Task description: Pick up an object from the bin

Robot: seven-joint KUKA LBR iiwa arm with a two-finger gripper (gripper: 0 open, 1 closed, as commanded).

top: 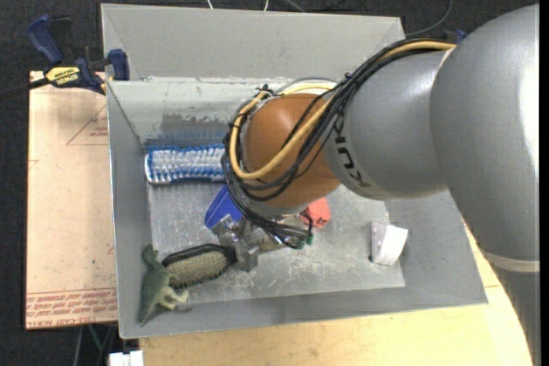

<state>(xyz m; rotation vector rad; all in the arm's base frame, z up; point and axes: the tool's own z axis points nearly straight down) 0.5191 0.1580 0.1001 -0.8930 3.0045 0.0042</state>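
Right, your grey bin (129, 184) has the arm (412, 124) reaching in low, with the gripper (243, 243) near the front, just beside the right end of the black oval hairbrush (196, 265). You can't tell if it's spread or clamped. A green dinosaur (159, 294) touches the brush's left end, and a blue block (220, 207) sits just behind the gripper.

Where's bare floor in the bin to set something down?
Bare floor runs along the front wall between the black brush and the white block. A smaller patch lies at the view's left, between the blue ribbed roller and the green dinosaur. Around the hand it is crowded: brush, blue piece, red piece.
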